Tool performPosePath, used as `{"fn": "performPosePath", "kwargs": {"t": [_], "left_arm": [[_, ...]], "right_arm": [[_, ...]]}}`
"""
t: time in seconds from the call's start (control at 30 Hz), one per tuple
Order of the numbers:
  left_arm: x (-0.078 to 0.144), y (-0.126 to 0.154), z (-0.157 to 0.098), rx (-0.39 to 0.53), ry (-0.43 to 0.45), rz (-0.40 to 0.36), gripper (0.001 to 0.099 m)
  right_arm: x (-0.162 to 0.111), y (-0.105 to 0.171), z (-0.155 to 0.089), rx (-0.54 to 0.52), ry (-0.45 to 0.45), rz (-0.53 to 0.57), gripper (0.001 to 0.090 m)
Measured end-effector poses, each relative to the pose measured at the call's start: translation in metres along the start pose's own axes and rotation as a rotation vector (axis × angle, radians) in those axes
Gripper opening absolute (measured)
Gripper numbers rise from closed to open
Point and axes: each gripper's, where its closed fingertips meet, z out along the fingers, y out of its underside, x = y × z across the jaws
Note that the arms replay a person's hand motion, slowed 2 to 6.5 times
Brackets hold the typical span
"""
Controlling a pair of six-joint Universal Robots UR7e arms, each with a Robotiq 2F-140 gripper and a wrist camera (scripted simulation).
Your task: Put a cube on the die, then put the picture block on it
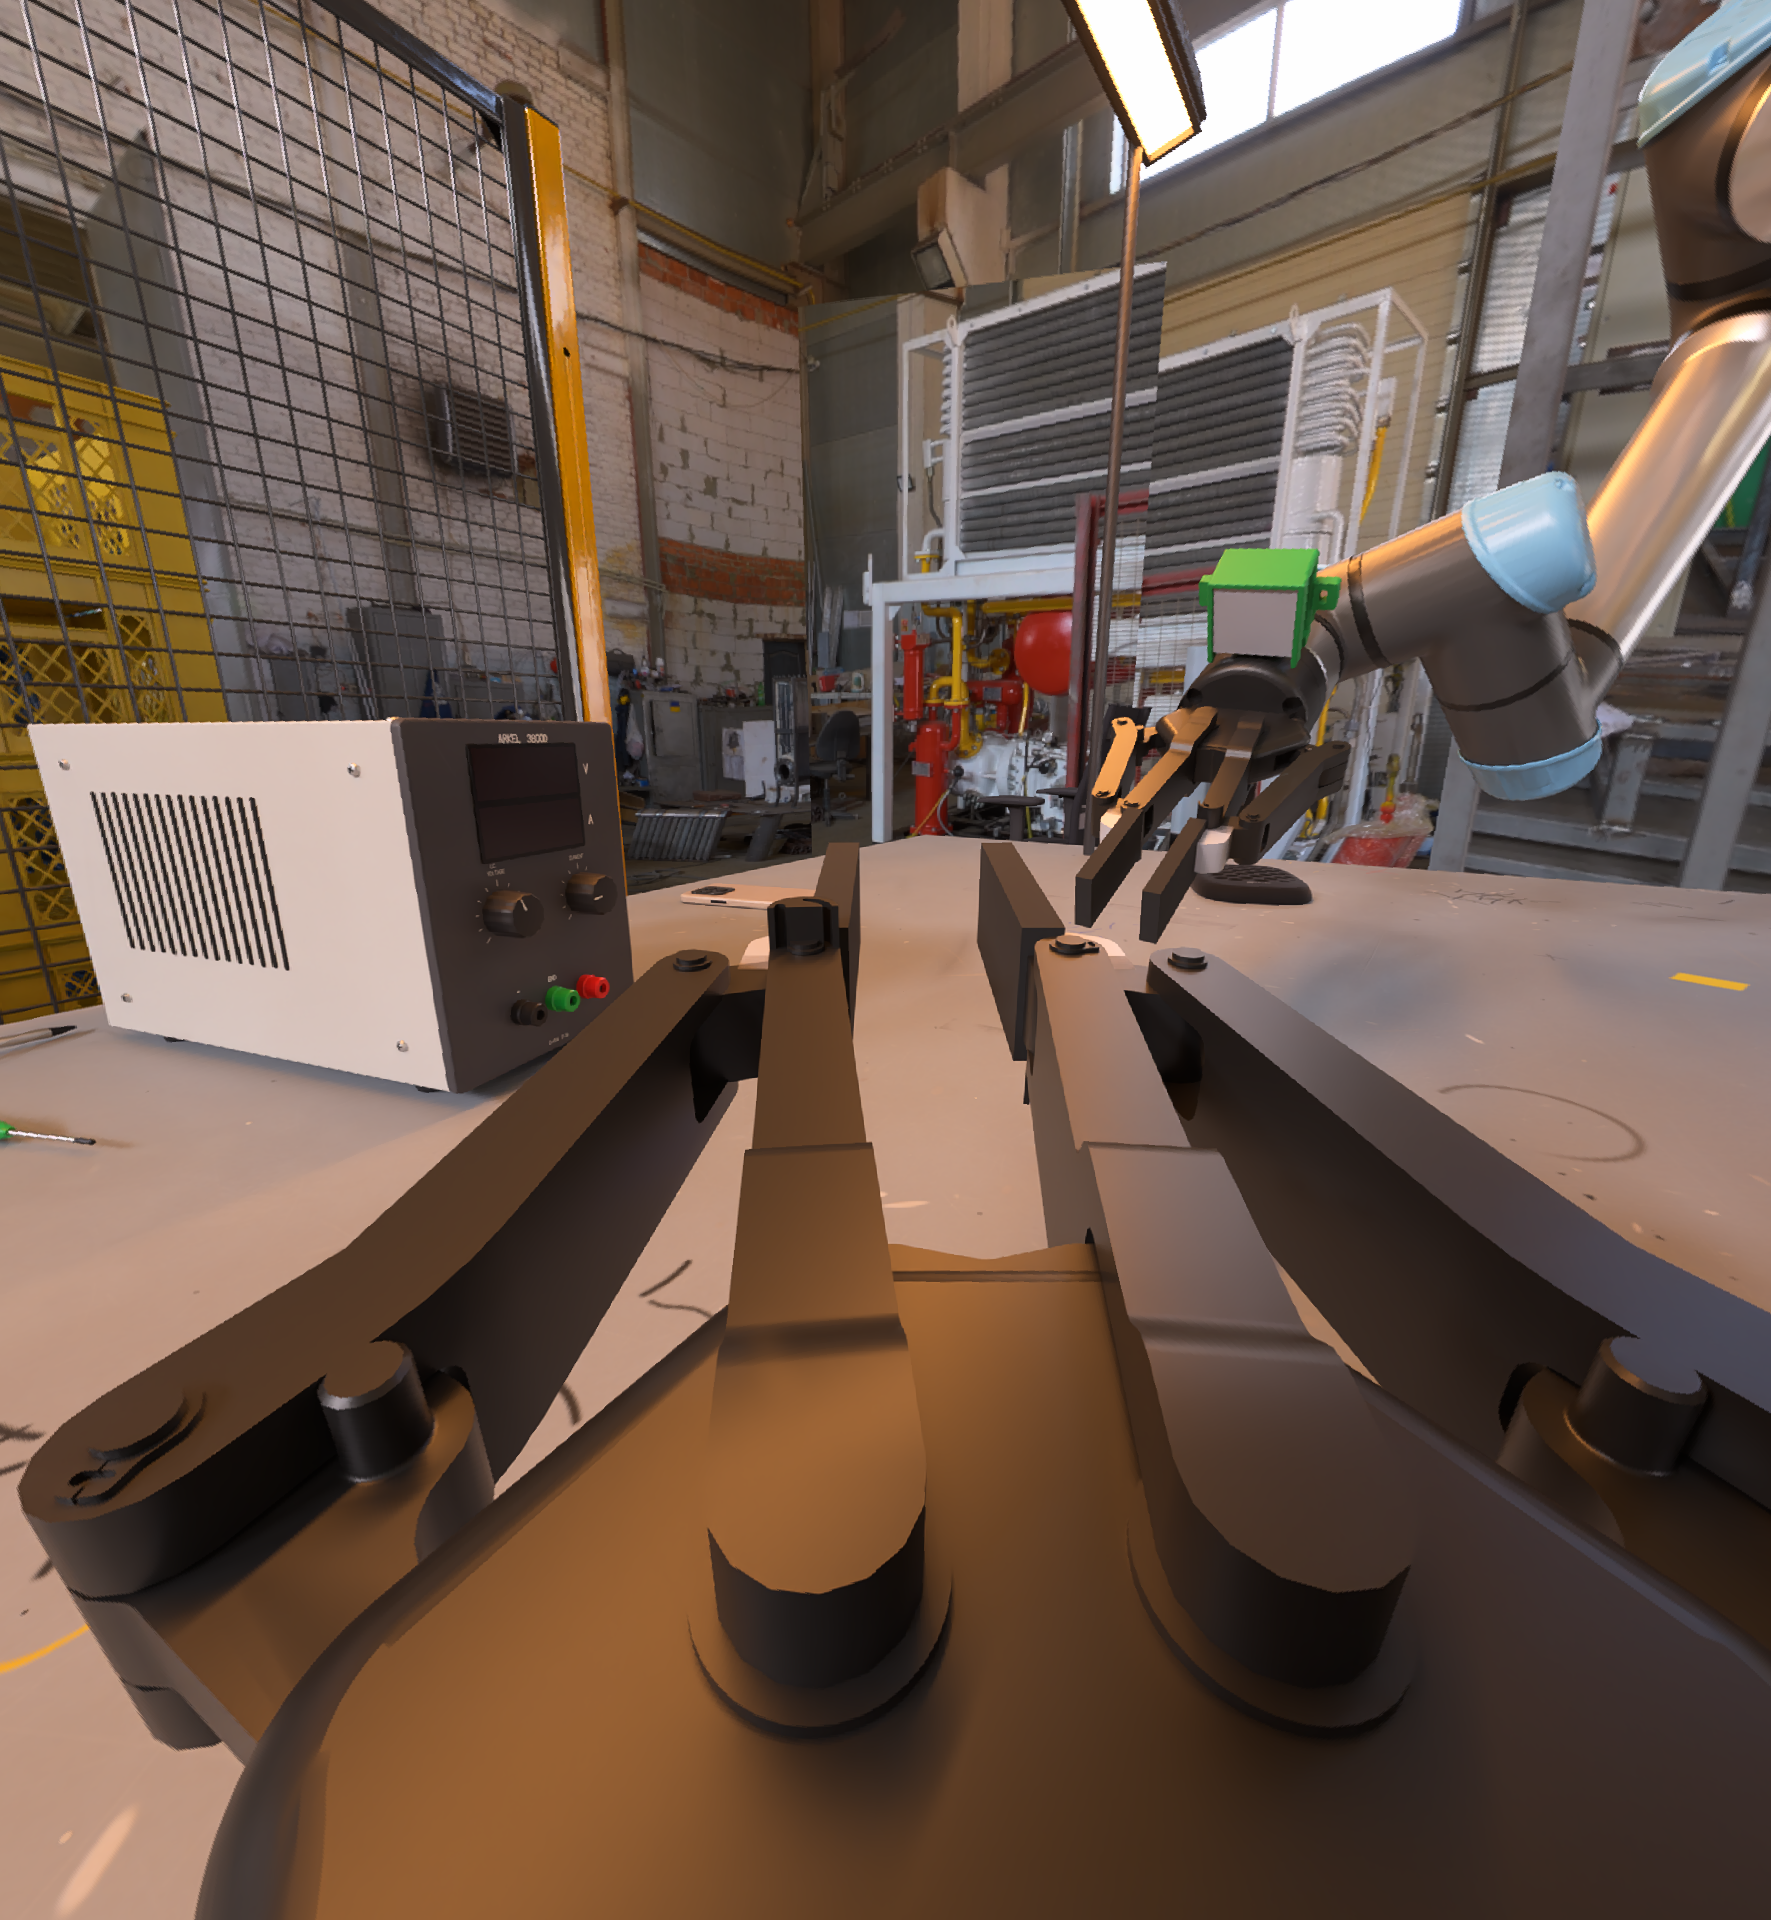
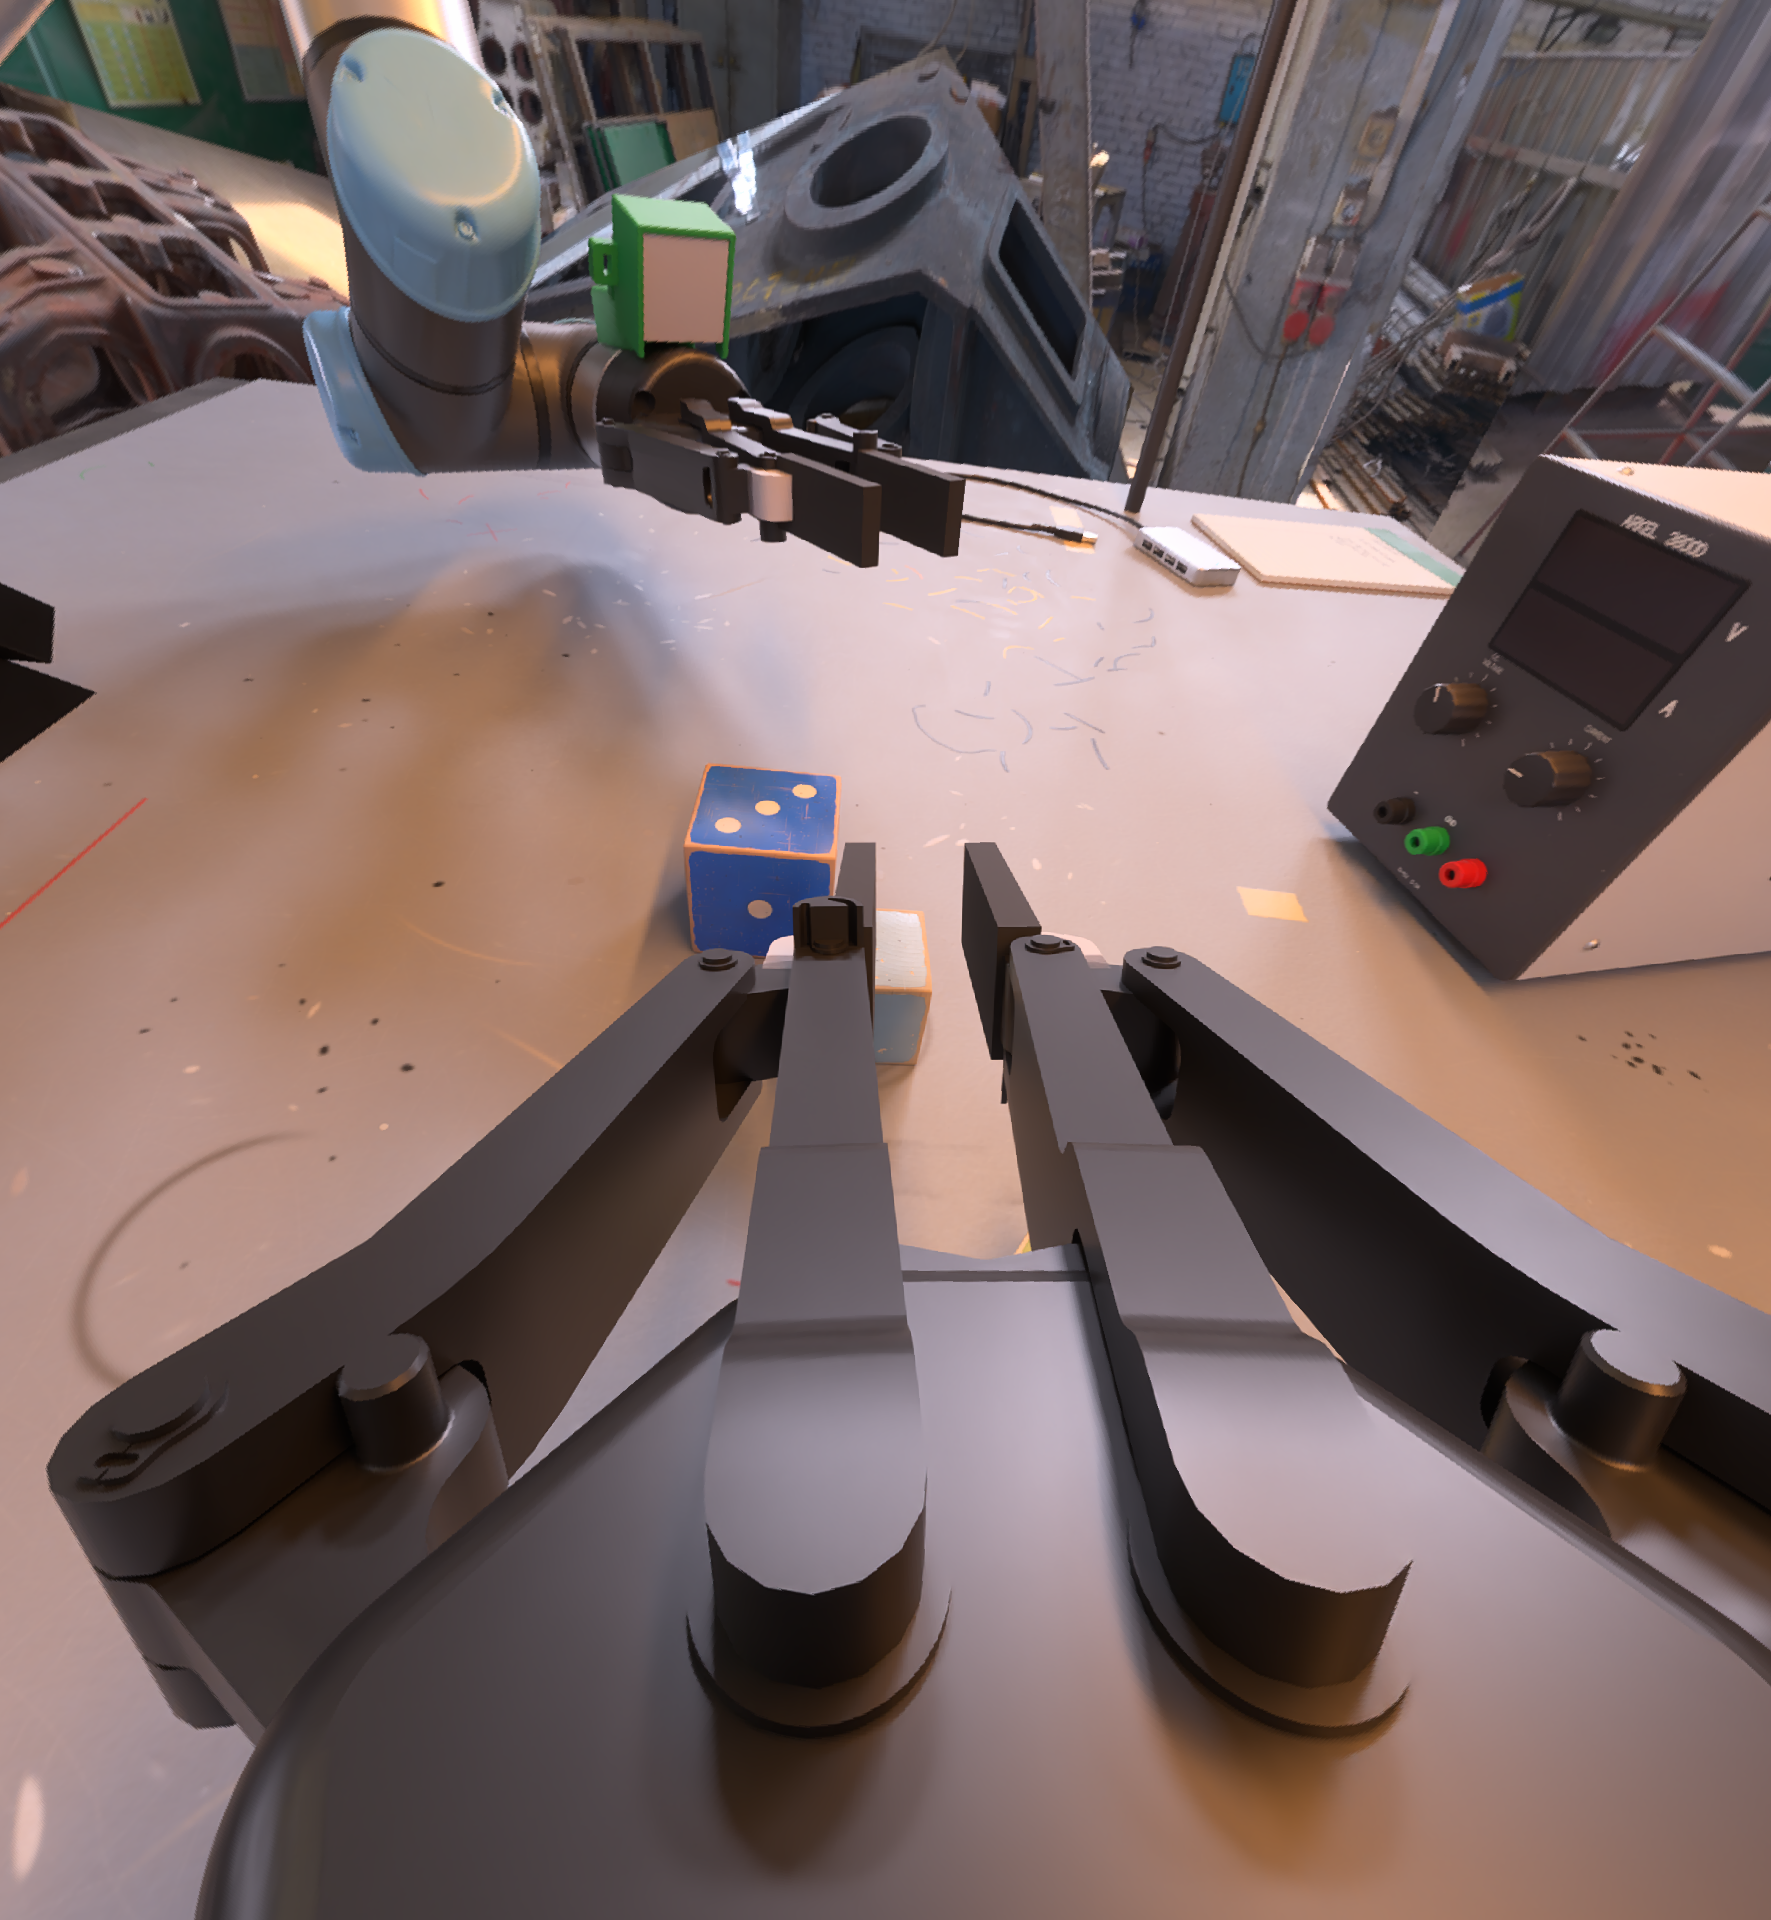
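Here the right gripper [image 2: 917, 883] hung low over the scuffed grey tabletop [image 2: 445, 987], its fingers spread and empty, with a small pale block with light-blue sides [image 2: 902, 982] partly hidden behind its left finger, just beside the blue wooden die with cream pips [image 2: 761, 857]. The left gripper [image 1: 917, 883] waited well apart near the white bench power supply [image 1: 330, 894], fingers likewise spread and holding nothing. To grasp well, I judged, the right fingers should centre over the pale block and straddle it without nudging the die.
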Motion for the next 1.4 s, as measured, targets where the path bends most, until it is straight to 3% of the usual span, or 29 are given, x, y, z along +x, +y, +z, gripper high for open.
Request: {"fn": "performPosePath", "kwargs": {"t": [0.17, 0.47, 0.7, 0.83, 1.27, 1.4], "left_arm": [[0.001, 0.000, 0.000, -0.004, 0.005, 0.001, 0.0305], [0.005, 0.002, 0.001, -0.022, 0.017, 0.014, 0.0265], [0.008, 0.003, 0.001, -0.030, 0.028, 0.029, 0.0184], [0.010, 0.004, 0.001, -0.033, 0.044, 0.034, 0.0087], [0.013, 0.005, 0.002, -0.046, 0.064, 0.038, 0.0009], [0.013, 0.006, 0.002, -0.048, 0.065, 0.037, 0.0009]], "right_arm": [[-0.003, 0.002, 0.006, -0.029, -0.015, -0.002, 0.0292], [-0.005, 0.007, 0.013, -0.053, -0.020, -0.005, 0.0298], [-0.006, 0.012, 0.017, -0.090, -0.021, -0.016, 0.0298], [-0.009, 0.015, 0.019, -0.118, -0.033, -0.017, 0.0304], [-0.012, 0.031, 0.030, -0.240, -0.036, -0.012, 0.0531], [-0.014, 0.036, 0.035, -0.274, -0.039, -0.015, 0.0561]]}}
